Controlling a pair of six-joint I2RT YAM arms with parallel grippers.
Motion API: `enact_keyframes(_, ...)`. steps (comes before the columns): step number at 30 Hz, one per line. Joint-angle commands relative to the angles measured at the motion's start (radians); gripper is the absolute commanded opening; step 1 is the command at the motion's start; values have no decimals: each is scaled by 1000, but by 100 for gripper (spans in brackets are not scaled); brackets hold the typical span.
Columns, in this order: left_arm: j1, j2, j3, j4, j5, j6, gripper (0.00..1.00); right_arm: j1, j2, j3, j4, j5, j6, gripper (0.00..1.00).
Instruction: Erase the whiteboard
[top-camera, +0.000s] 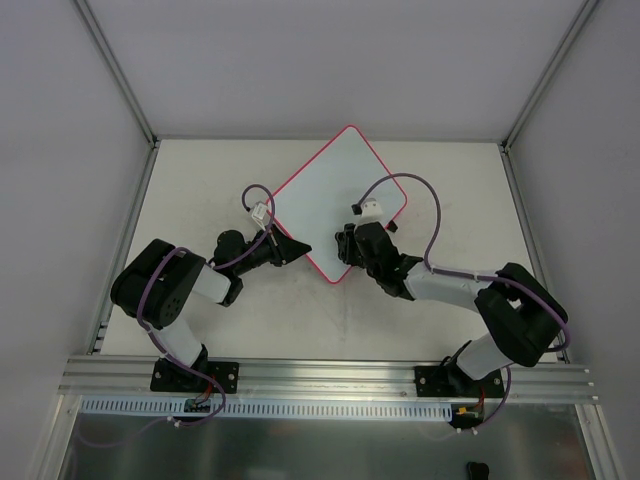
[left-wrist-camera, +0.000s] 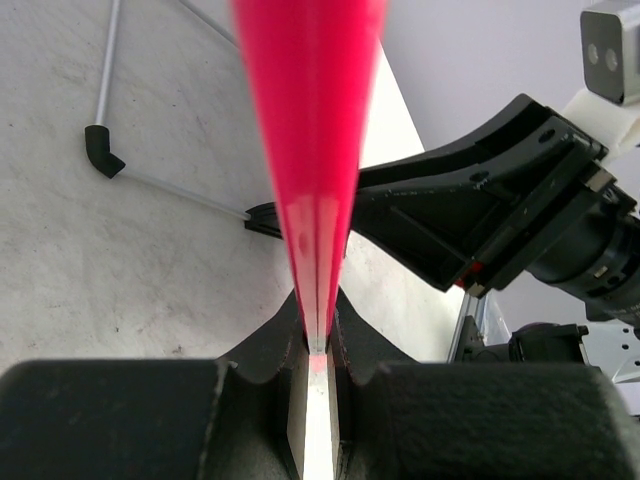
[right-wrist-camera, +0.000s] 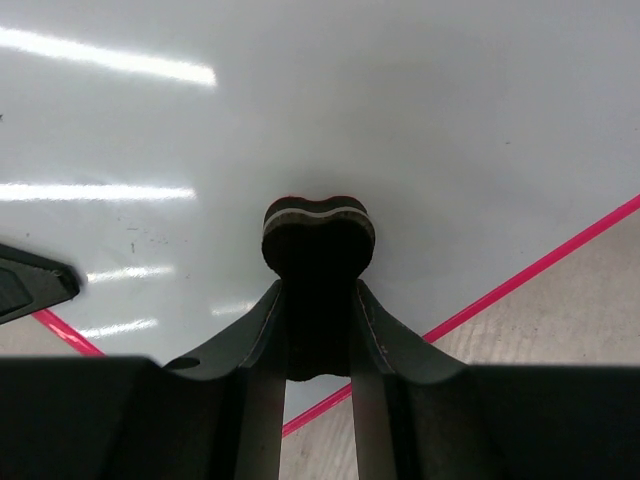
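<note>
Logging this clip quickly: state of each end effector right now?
Left end effector: shut on the edge of the whiteboard.
Right end effector: shut on the eraser.

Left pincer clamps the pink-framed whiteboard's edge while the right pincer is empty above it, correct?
No. The right pincer is not empty: the right wrist view shows it shut on a small black eraser block at the flat white pink-framed whiteboard. The left pincer does clamp its edge.
</note>
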Motion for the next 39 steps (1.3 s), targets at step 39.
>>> enact_keyframes(39, -21, -7, 1, 358, 50, -5, 0, -108, -1, -68, 316, -144, 45, 0)
